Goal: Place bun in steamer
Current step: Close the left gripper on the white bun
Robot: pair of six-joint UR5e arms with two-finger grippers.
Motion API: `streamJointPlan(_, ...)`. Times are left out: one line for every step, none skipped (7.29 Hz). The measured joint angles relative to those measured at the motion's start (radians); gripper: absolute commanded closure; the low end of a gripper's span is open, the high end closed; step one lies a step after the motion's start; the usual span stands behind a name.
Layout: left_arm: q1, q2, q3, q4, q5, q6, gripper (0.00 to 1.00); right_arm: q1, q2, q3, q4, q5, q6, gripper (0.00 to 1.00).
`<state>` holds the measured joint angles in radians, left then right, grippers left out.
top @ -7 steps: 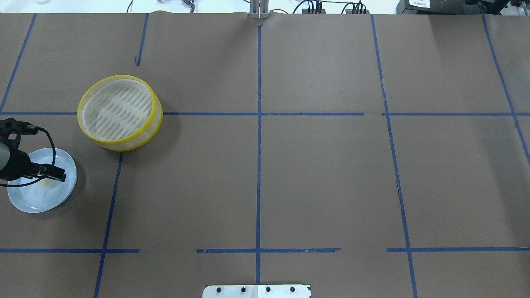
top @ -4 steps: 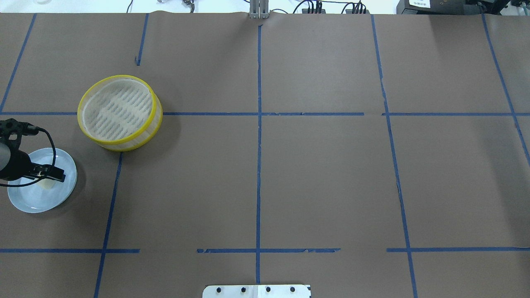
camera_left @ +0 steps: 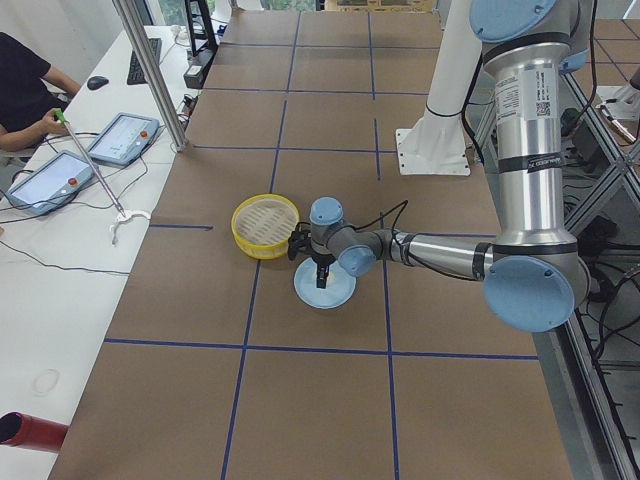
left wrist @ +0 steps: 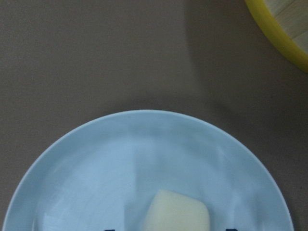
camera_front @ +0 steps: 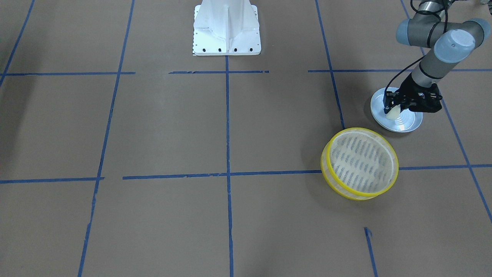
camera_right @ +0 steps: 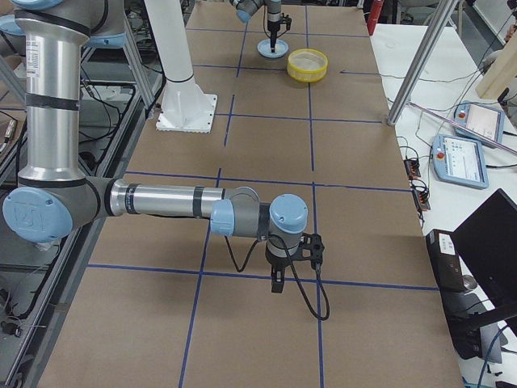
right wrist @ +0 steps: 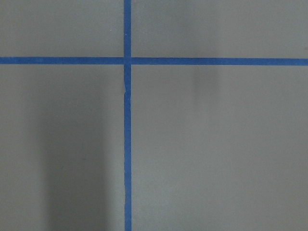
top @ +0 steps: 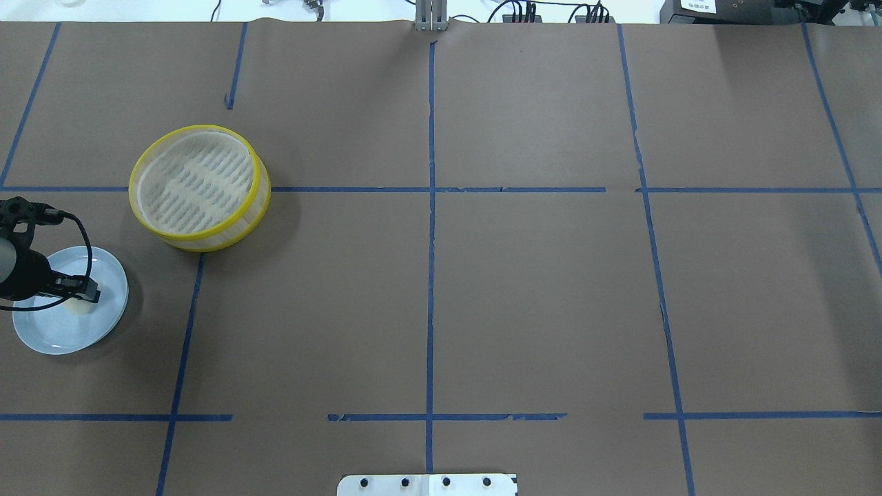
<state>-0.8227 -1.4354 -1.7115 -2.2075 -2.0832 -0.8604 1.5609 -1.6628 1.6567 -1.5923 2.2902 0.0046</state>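
Left gripper (camera_front: 394,107): lowered over the plate, jaws apart. In the wrist view we see one dark fingertip on either side of the bun, with a gap on both sides.
Right gripper (camera_right: 276,283): pointing down well above the table on the robot's right side. Its jaws are wide open.
Table (top: 537,289): covered in brown paper and marked into squares by blue tape lines (top: 431,275).
Robot base (camera_front: 226,29): white pedestal at the table's near-centre edge.
Steamer (top: 264,196): yellow-rimmed basket at far left in the overhead view. It stands upright on a tape line.
Plate (top: 48,331): pale blue, at the left edge, nearer the robot than the steamer and close beside it without touching.
Bun (left wrist: 177,211): cream-white lump lying on the plate, directly under the left gripper.
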Motion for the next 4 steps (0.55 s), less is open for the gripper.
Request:
streamJointPlan(0.000,0.001,-0.003,0.000,0.000,0.000,0.73,0.000,0.000,0.000,0.000,0.000,0.000,0.00)
streamJointPlan(-0.001,0.003,-0.005,0.000,0.000,0.001,0.73,-0.001,0.000,0.000,0.000,0.000,0.000,0.00)
streamJointPlan(-0.002,0.005,-0.008,0.000,0.000,0.002,0.73,-0.001,0.000,0.000,0.000,0.000,0.000,0.00)
streamJointPlan(-0.004,0.007,-0.014,0.001,-0.003,0.003,0.72,-0.001,0.000,0.000,0.000,0.000,0.000,0.00)
